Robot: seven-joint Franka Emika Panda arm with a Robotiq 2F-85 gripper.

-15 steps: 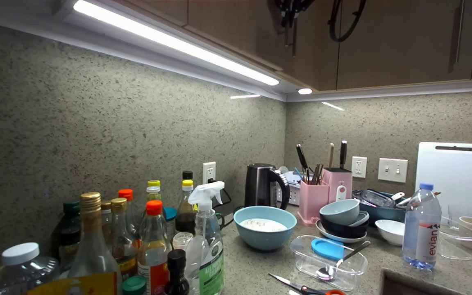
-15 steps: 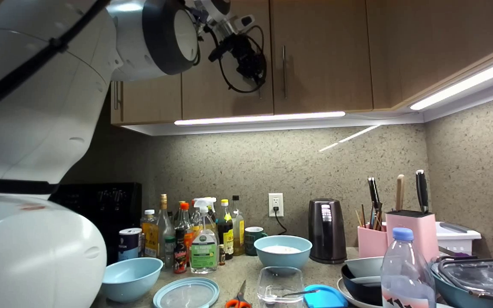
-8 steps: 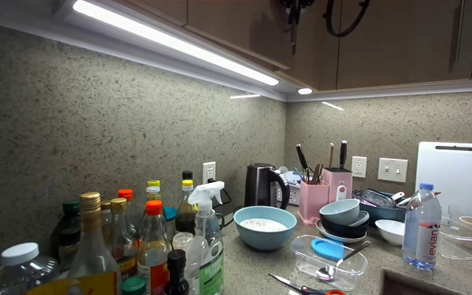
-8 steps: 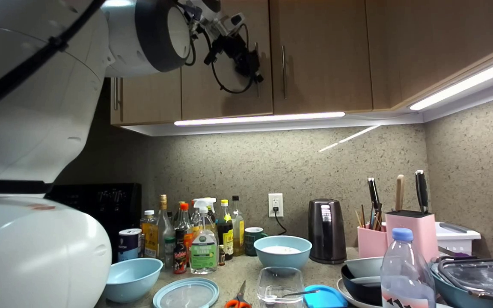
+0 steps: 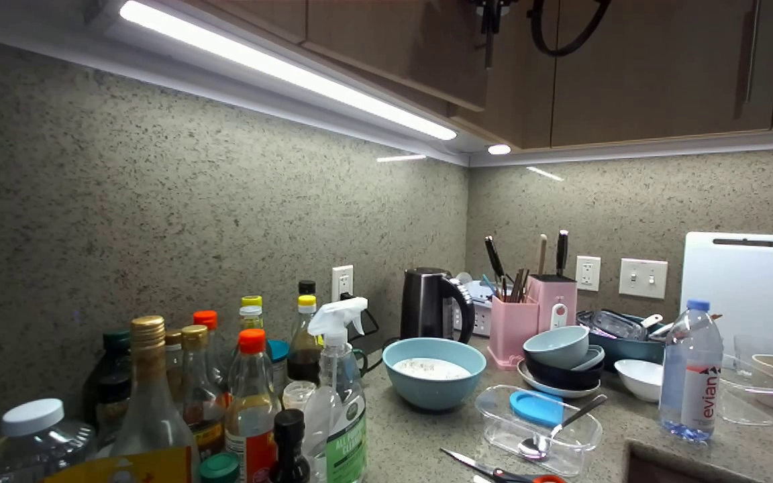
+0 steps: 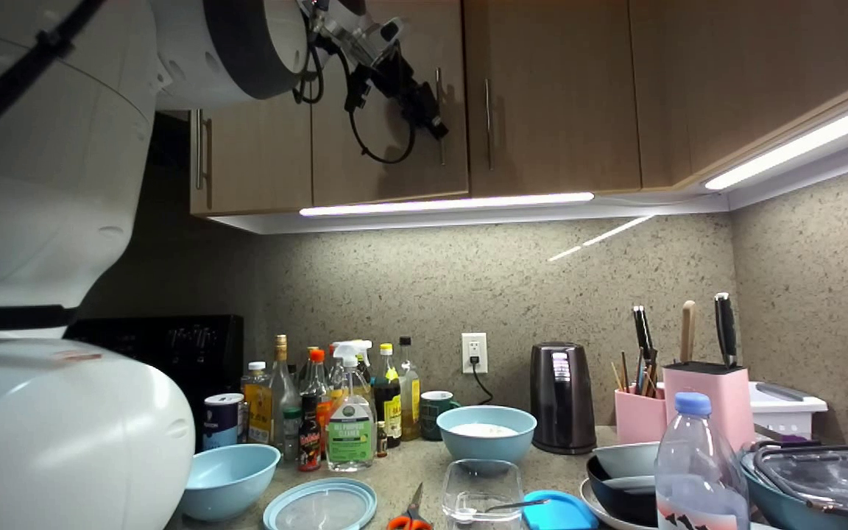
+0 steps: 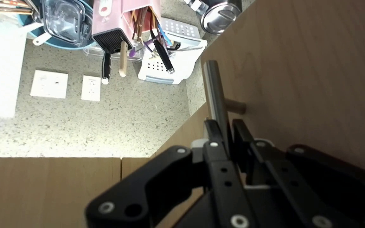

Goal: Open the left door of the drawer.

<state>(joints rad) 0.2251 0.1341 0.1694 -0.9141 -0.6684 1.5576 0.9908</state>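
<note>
The left door [image 6: 387, 173] is a flat brown wooden cabinet door, seen in both exterior views [image 5: 393, 47]. It stands slightly ajar, its handle side swung out from the cabinet. Its slim metal bar handle [image 6: 438, 85] runs along its right edge. My gripper [image 6: 435, 131] comes down at a slant to this handle. In the wrist view the gripper [image 7: 225, 123] has the handle bar [image 7: 214, 85] between its narrowly spaced fingers, with a thin gap showing beside the right fingertip. In an exterior view only the gripper's lower end [image 5: 492, 8] shows at the top edge.
The matching door [image 6: 556, 110] with its handle [image 6: 489, 125] is beside the left door. Below, the counter holds several bottles [image 6: 350, 434], a blue bowl [image 6: 486, 442], a kettle [image 6: 563, 397] and a pink knife block [image 6: 707, 401]. A lit strip lamp [image 5: 279, 67] runs under the cabinet.
The left door has swung further out, its lower corner moving to the right in an exterior view. The gripper and handle have moved with it, and the arm has drawn back.
</note>
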